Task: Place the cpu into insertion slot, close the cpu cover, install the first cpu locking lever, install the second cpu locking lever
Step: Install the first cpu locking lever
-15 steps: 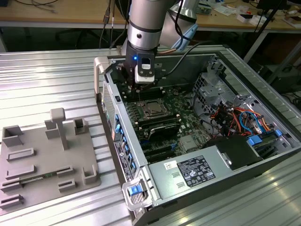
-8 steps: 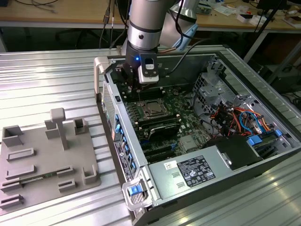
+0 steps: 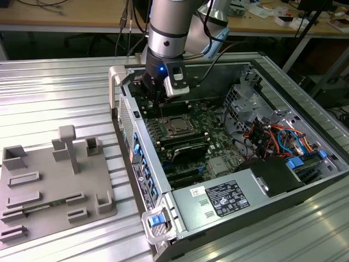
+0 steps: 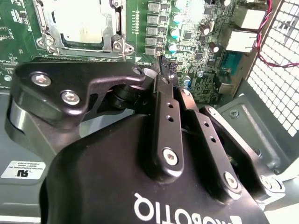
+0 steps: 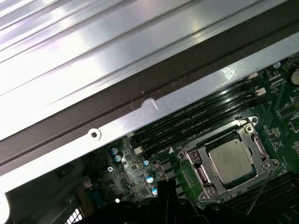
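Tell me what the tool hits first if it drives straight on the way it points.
Probably the motherboard itself, at the small capacitors beside the cpu cover, not the cpu inside it. The tool aims just off the cover's corner; depth is unclear.

Silver-grey arm [image 3: 169, 27] with a blue light [image 3: 163, 69], black end effector [image 4: 161, 70] studded with silver screws [image 4: 170, 157].
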Available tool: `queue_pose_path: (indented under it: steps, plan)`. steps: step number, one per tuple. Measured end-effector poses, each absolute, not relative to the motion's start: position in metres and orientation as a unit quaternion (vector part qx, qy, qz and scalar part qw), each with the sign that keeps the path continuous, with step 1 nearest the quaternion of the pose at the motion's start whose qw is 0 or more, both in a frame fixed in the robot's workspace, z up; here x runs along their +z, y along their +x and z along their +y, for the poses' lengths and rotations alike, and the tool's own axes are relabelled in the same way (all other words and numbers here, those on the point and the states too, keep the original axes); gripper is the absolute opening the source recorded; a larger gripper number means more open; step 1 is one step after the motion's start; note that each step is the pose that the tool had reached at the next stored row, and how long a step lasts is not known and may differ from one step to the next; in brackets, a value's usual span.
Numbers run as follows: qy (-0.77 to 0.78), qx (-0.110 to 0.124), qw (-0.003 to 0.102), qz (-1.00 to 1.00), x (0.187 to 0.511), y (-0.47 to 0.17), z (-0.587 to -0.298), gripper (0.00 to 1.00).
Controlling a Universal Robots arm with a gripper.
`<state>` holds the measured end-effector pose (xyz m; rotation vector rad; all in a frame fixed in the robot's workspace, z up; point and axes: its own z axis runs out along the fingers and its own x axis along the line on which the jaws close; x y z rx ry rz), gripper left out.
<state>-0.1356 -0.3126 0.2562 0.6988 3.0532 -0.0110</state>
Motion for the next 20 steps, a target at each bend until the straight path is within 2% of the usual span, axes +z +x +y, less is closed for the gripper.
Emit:
queue_pose_path:
  steps: [11, 20]
  plan:
    - [0.221, -0.003, 0.005, 0.975, 0.2561, -0.1356, -0.3126, 0.11]
    - [0.14, -0.003, 0.005, 0.99, 0.2558, -0.1355, -0.3125, 0.11]
